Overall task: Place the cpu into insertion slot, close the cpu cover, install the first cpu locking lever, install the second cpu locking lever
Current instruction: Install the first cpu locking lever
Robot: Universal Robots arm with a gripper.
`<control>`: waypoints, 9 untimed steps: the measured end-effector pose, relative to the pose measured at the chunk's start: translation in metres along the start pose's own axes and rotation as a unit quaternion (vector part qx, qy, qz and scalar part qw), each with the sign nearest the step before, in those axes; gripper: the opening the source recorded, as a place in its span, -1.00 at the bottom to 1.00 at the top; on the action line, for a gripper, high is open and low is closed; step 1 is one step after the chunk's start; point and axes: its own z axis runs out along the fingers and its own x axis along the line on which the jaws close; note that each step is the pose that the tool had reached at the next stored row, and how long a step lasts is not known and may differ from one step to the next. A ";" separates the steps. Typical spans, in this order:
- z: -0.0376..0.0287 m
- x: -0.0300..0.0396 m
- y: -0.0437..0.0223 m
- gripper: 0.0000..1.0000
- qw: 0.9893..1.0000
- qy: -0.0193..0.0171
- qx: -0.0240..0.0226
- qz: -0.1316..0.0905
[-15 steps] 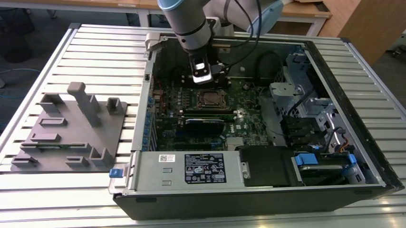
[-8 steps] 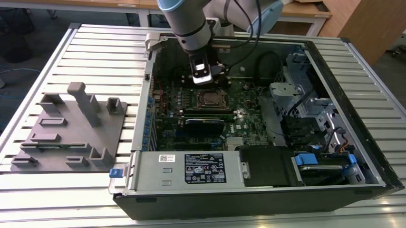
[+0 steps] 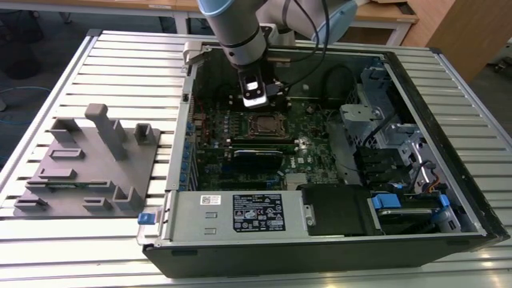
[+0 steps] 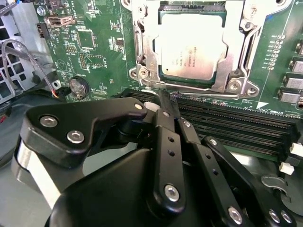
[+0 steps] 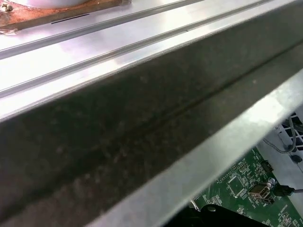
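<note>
Tool (image 4: 166, 97) pressed together (holding nothing) just beside cpu cover (image 4: 239, 47) — closed over cpu (image 4: 189, 47); exterior view shows computer case (image 3: 320, 252).

A dull silver-grey cpu (image 4: 190, 49) is framed by a silvery cpu cover (image 4: 236, 47) on a green circuit board (image 4: 94, 47); the pincer (image 4: 166, 101) is black.

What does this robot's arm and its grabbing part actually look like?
The arm is a thick silver-grey tube with a light blue cap at a joint and a black cable running alongside. The end effector is matte black, built of flat linked bars joined by shiny round silver screws, narrowing to slim black fingers. In the exterior view it carries a small whitish panel.
</note>
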 end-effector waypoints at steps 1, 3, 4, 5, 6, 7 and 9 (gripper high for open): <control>0.0002 0.0000 -0.0002 -0.80 1.000 0.000 0.000 0.000; 0.0007 0.0000 -0.0005 -0.80 1.000 0.000 0.000 0.000; 0.0009 0.0001 -0.0006 -0.80 1.000 0.000 0.000 0.000; 0.0011 0.0001 -0.0007 -0.80 1.000 0.000 0.000 0.000; 0.0014 0.0002 -0.0009 -0.80 1.000 0.000 0.000 0.000; 0.0017 0.0003 -0.0010 -0.80 1.000 0.000 0.000 0.000; 0.0023 0.0005 -0.0012 -0.80 1.000 0.000 0.000 0.000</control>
